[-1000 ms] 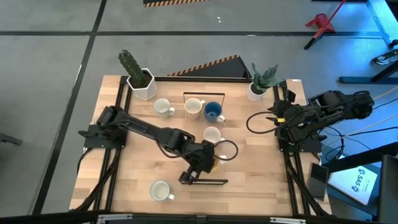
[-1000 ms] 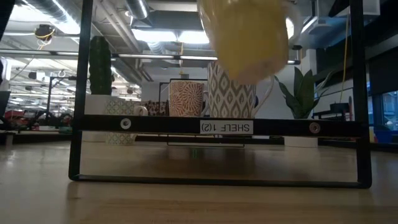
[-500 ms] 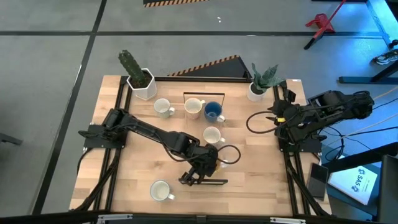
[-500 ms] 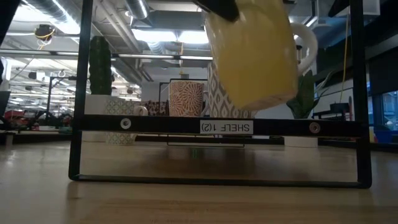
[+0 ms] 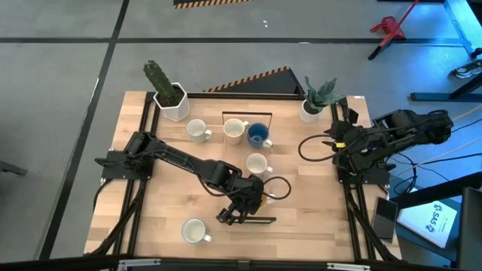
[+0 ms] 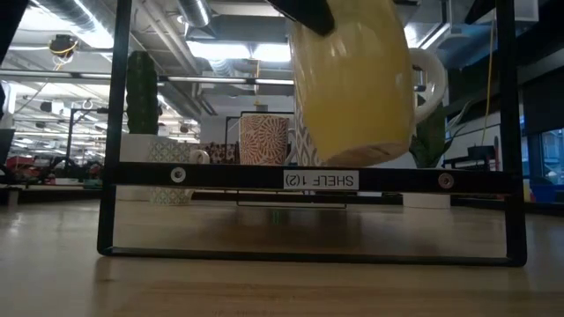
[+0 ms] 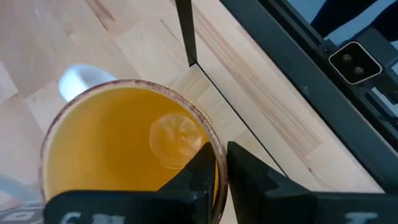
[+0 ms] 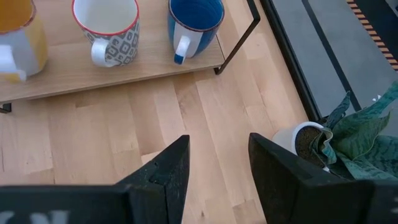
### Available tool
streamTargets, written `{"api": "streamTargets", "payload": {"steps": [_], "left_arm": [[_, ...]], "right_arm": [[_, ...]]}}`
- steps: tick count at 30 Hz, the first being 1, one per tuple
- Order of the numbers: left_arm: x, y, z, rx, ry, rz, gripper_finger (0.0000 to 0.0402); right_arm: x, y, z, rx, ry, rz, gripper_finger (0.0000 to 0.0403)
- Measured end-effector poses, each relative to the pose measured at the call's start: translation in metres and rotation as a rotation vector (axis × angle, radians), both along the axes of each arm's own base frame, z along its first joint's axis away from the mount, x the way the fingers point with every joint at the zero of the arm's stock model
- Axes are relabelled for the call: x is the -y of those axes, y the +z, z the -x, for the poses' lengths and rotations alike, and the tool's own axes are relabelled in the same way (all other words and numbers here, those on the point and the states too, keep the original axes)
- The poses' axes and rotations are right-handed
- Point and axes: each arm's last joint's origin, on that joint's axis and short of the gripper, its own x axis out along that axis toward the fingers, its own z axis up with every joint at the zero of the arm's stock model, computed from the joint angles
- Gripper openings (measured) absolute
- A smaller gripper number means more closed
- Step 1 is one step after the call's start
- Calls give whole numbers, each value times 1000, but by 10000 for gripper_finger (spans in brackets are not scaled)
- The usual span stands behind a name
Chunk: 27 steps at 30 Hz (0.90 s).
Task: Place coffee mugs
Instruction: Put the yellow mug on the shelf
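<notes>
Left end effector [image 7: 221, 171] clamped on the rim of the orange mug [image 7: 118, 143], held in the air just above the black shelf frame [image 6: 308, 179] near the tabletop's [image 5: 301, 196] front. Right end effector [image 8: 217, 162] parked at the right edge, fingers apart. Risk: thin rim pinch slipping, or mug base clipping the frame bar on descent.

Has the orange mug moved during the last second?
Yes. In the low view the orange mug, held by the left gripper, has come down toward the shelf's labelled bar.
</notes>
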Motion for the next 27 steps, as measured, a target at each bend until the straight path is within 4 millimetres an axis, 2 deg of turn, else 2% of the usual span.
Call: {"api": "streamTargets", "payload": {"steps": [20, 27], "left_arm": [[1, 2, -2, 32, -27, 7, 38], [1, 3, -2, 48, -31, -6, 73]], "right_arm": [[0, 0, 0, 0, 0, 1, 150], [0, 0, 0, 0, 0, 1, 150]]}}
